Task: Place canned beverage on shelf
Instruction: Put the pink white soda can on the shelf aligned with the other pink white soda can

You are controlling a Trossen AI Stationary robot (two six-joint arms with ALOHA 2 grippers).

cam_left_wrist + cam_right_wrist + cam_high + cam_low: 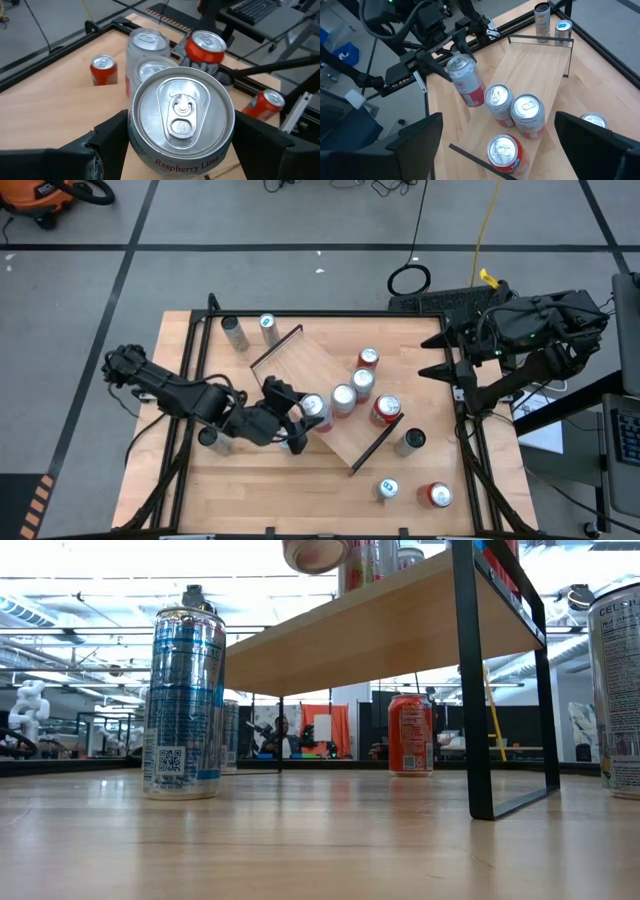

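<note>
The left gripper (300, 423) is clamped around a can (314, 409) labelled Raspberry Lime, holding it tilted at the near edge of the shelf (300, 360), close beside a row of cans already standing on the board. The shelf sits skewed in the middle of the table (290, 480), with more cans scattered on the tabletop around it. The right gripper (432, 355) waits at the table's right edge, fingers spread and empty.
</note>
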